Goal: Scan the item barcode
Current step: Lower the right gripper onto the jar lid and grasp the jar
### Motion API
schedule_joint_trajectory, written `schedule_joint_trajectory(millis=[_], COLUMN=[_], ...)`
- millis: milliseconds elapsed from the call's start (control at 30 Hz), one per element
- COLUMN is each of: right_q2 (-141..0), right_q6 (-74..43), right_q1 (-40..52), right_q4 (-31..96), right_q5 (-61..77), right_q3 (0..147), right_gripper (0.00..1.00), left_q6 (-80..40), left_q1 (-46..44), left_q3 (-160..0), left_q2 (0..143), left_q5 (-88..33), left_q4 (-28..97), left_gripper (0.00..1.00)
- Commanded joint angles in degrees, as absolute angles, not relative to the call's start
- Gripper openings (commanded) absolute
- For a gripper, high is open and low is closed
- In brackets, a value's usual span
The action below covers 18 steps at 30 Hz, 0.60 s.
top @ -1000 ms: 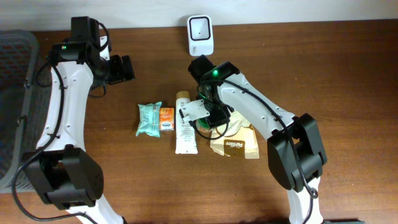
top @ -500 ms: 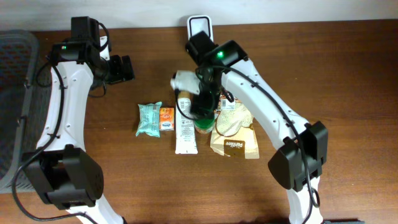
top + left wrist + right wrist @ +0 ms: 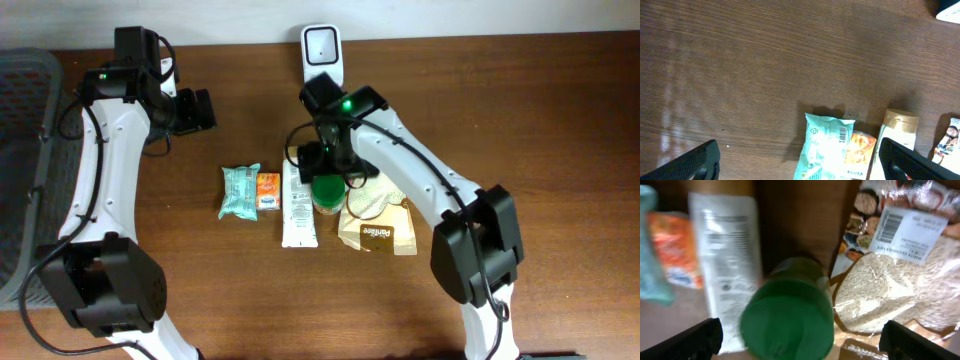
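A white barcode scanner [image 3: 322,55] stands at the table's back edge. In front of it lie a row of items, among them a green-lidded container [image 3: 327,192] seen from above. My right gripper [image 3: 325,160] hovers over it, and in the right wrist view the green lid [image 3: 787,315] sits between the wide-open right gripper [image 3: 802,340] with gaps on both sides. The left gripper [image 3: 195,110] hangs open at the back left, holding nothing. In the left wrist view it [image 3: 800,165] stands above bare wood.
A teal packet [image 3: 240,190], an orange sachet [image 3: 268,190] and a white tube [image 3: 298,205] lie left of the container. A grain bag [image 3: 375,195] with a clear window and a barcode label lies to its right. A grey basket [image 3: 20,150] is far left.
The right gripper has opened wide and risen a little over the items. The white part of the gripper itself seen earlier no longer shows. The left arm is still.
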<state>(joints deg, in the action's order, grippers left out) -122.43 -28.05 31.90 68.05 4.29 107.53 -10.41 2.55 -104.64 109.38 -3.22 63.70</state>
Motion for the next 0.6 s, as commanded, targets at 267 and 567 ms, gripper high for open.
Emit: schedule_joint_trajectory(millis=[267, 567], right_q2=[-122.7, -122.7], right_q6=[-34.4, -34.6], right_q1=[33.4, 34.1], right_q4=[65.0, 64.2], right_q5=[2.1, 1.4], right_q3=[103.7, 101.2], right_gripper=[0.96, 0.75], left_q6=[-9.7, -9.7], left_q1=[2.8, 2.8], left_q3=[-105.1, -105.1], left_q2=[108.0, 108.0], left_q5=[-3.7, -3.7], left_q4=[63.7, 63.7], left_gripper=[0.99, 0.99])
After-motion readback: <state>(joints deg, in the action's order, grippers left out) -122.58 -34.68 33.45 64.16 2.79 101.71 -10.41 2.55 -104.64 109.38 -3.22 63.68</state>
